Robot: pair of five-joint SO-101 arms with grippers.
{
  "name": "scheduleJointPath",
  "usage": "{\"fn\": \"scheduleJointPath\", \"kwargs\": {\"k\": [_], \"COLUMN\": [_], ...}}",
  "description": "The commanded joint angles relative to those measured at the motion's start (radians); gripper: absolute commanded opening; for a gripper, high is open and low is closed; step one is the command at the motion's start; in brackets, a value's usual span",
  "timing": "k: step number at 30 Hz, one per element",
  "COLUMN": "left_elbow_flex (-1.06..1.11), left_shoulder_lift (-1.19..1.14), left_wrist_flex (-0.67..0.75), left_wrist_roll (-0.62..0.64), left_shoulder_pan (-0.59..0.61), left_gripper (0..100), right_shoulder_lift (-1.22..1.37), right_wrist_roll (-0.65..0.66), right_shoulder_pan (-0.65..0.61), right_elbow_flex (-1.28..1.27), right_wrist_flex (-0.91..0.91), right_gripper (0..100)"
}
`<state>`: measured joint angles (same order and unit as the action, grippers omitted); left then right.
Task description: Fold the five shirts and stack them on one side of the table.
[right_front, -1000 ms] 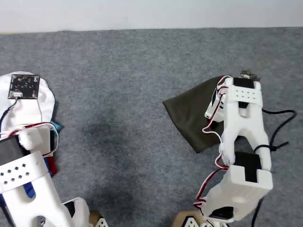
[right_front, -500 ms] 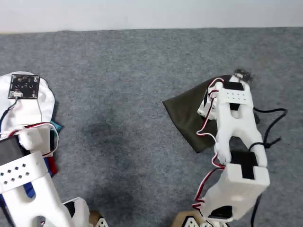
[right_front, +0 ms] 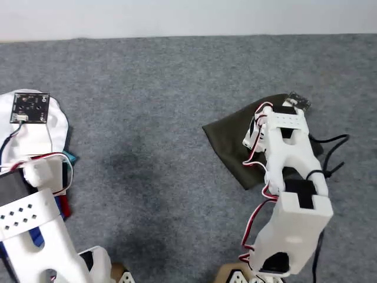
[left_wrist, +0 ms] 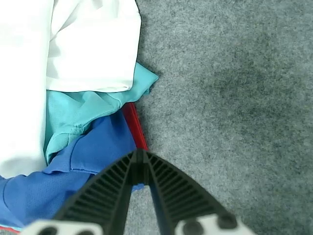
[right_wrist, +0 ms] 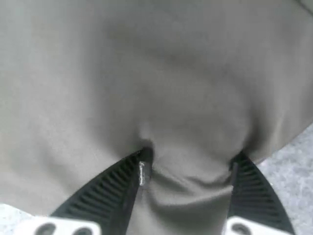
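Olive shirt (right_front: pixel 227 144): right claw (right_wrist: pixel 191 159) spread wide, tips pressed into the cloth. Shirt stack (left_wrist: pixel 73 98), left side of table (right_front: pixel 147 88): left claw (left_wrist: pixel 140 161) closed, empty. Stack and olive shirt well apart.

A broad stretch of grey felt-covered bench (right_front: pixel 147 118) lies open between the two arms. At the left edge, a pile of folded shirts (left_wrist: pixel 73 112), white over teal, blue and red, sits beneath the white plastic left arm (right_front: pixel 29 221). At the right, a crumpled olive-green cloth shirt (right_front: pixel 227 141) lies beneath the white plastic right arm (right_front: pixel 288 154), its jaws spread and pressed into the fabric.
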<state>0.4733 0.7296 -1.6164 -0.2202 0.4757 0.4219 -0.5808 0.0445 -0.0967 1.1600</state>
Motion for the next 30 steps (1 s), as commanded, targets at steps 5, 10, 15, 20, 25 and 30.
{"fn": "scheduleJointPath", "kwargs": {"k": [5,10,15,20,25,30], "left_elbow_flex": [-0.005,-0.005,-0.008,-0.012,-0.013,-0.013], "left_shoulder_lift": [0.012,0.012,0.014,0.014,0.018,0.018], "left_wrist_flex": [0.0,0.0,0.0,-0.003,-0.008,-0.008], "left_wrist_roll": [-0.006,-0.006,-0.006,-0.006,-0.006,-0.005], "left_shoulder_pan": [0.0,0.0,0.0,0.0,0.0,0.0], "left_gripper": [0,0,0,0,0,0], "right_shoulder_lift": [0.159,0.26,0.286,0.216,0.148,0.136], "right_wrist_roll": [-0.011,-0.002,0.084,0.157,0.293,0.43], "right_shoulder_pan": [-0.007,-0.007,0.002,0.051,0.156,0.278], "right_elbow_flex": [0.23,0.382,0.505,0.606,0.618,0.623], "right_wrist_flex": [0.061,0.171,0.275,0.36,0.349,0.357], "right_gripper": [26.2,1.8,0.9,0.9,0.9,0.9]}}
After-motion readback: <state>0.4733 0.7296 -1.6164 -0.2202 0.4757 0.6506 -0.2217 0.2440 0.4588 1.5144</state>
